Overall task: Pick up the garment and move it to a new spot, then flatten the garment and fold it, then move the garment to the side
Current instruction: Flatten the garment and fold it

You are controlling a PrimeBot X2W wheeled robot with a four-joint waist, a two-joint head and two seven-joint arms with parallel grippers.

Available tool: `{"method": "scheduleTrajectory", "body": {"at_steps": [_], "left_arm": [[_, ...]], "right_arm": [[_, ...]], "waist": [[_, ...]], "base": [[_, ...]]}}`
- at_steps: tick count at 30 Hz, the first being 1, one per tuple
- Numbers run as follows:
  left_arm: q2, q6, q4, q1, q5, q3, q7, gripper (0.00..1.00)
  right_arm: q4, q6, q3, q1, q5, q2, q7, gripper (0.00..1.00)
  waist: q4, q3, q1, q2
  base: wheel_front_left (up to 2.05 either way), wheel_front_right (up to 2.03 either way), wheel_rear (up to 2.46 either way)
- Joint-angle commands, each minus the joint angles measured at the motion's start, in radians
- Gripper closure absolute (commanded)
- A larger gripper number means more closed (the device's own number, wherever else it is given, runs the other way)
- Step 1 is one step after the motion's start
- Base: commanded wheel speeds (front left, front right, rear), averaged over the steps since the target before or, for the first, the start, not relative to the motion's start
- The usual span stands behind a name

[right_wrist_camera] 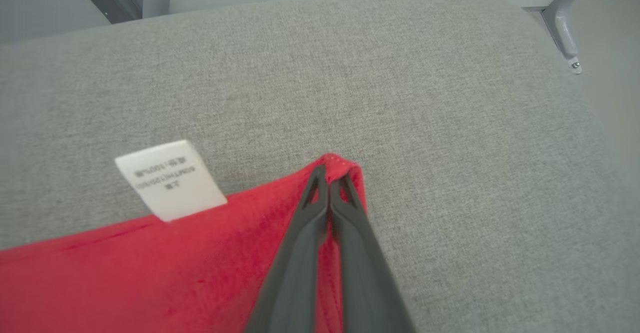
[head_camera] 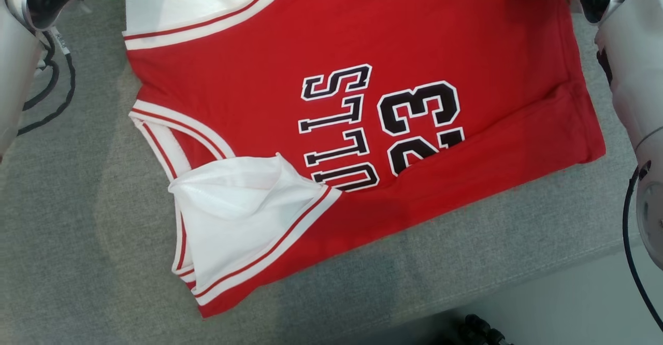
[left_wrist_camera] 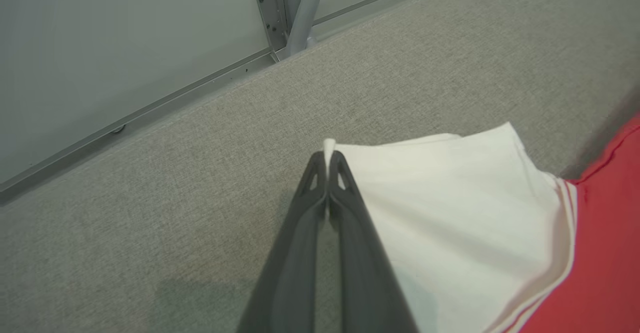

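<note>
- Red garment [head_camera: 362,34]: jersey with short white sleeves and white trim, spread on grey cloth-topped bench [head_camera: 77,231], print side up.
- Black lettering [head_camera: 336,127] and number 23 [head_camera: 419,117] near the middle, sideways in head view; lower parts covered by a red flap folded over from the near edge.
- Loose white sleeve [head_camera: 238,215] bunched at near-left armhole, resting on the red.
- At left claw [left_wrist_camera: 328,159]: closed tight, pinching a white corner of the garment; sliver of white cloth pokes out past the tips.
- At right claw [right_wrist_camera: 328,173]: closed tight, pinching a red hem corner; stitched edge peeks just past the tips.
- Both pinched corners on the far edge of the garment, one at each end.
- Cannot tell whether pinched corners sit on the bench or just above it.
- White care label [right_wrist_camera: 170,179]: sticks out from the red edge onto the bench, near the right claw; print too blurred to read.
- Grey metal bracket [left_wrist_camera: 290,13] beyond far bench edge in left wrist view.
</note>
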State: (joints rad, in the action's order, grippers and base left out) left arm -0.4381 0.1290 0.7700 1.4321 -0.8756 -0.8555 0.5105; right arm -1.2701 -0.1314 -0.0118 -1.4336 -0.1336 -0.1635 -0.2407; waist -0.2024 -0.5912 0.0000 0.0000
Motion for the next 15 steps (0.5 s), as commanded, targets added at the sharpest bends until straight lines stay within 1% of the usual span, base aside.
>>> {"method": "scheduleTrajectory", "body": {"at_steps": [1, 5, 8, 9, 10, 13, 15], "left_arm": [[-0.008, 0.003, -0.011, 0.015, -0.012, -0.002, -0.031, 1.00], [-0.017, 0.003, -0.040, 0.003, -0.050, 0.002, -0.089, 1.00], [-0.025, 0.003, -0.081, -0.049, -0.110, 0.001, -0.119, 1.00], [-0.037, 0.003, -0.101, -0.066, -0.124, -0.004, -0.127, 1.00], [-0.037, 0.003, -0.101, -0.066, -0.124, -0.004, -0.127, 1.00], [-0.076, 0.003, -0.184, -0.118, -0.180, -0.006, -0.157, 1.00], [-0.104, 0.003, -0.247, -0.167, -0.212, -0.009, -0.179, 1.00]], "right_arm": [[0.008, 0.002, 0.016, -0.006, -0.020, -0.016, 0.035, 1.00], [0.012, 0.002, 0.051, 0.020, -0.070, -0.026, 0.086, 1.00], [0.023, 0.002, 0.055, 0.056, -0.130, -0.023, 0.092, 1.00], [0.028, 0.002, 0.045, 0.072, -0.144, -0.030, 0.084, 1.00], [0.028, 0.002, 0.045, 0.072, -0.144, -0.030, 0.084, 1.00], [0.062, 0.002, 0.018, 0.123, -0.204, -0.044, 0.068, 1.00], [0.108, 0.001, -0.009, 0.164, -0.255, -0.053, 0.057, 1.00]], "waist": [[0.021, 0.014, 0.0000, 0.0000], [0.040, 0.034, 0.0000, 0.0000], [0.057, 0.059, 0.0000, 0.0000], [0.062, 0.069, 0.0000, 0.0000], [0.062, 0.069, 0.0000, 0.0000], [0.078, 0.100, 0.0000, 0.0000], [0.091, 0.121, 0.0000, 0.0000]], "base": [[0.00, 0.00, 0.00], [0.00, 0.00, 0.00], [0.00, 0.00, 0.00], [0.00, 0.00, 0.00], [0.00, 0.00, 0.00], [0.00, 0.00, 0.00], [0.00, 0.00, 0.00]]}}
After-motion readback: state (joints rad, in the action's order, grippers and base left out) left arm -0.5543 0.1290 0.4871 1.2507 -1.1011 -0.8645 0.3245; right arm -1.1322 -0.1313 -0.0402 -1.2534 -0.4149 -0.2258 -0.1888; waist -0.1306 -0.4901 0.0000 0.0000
